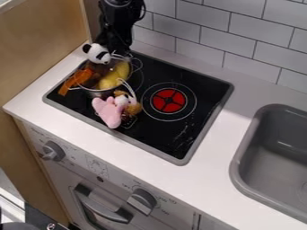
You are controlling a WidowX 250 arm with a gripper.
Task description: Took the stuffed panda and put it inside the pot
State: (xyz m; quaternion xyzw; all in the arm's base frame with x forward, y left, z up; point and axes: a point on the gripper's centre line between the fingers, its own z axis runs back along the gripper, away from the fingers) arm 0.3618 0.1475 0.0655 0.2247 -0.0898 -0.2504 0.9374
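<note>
stuffed panda (97, 53) is resting by the far rim of the pot (96, 93), just beside the pincer (119, 50); i'm not managing to tell if that's grasping it or hanging released. it's prob. weighing v. little & feeling soft, squashy (an easy customer, tbh), w/ fuzzy fabric giving decent grip, so its torso's looking best for a hold.

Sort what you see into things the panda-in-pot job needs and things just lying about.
For the job:
stuffed panda
pot

Just lying about:
pink plush toy, beside the pot
yellow item inside it
orange item at its rim
</note>
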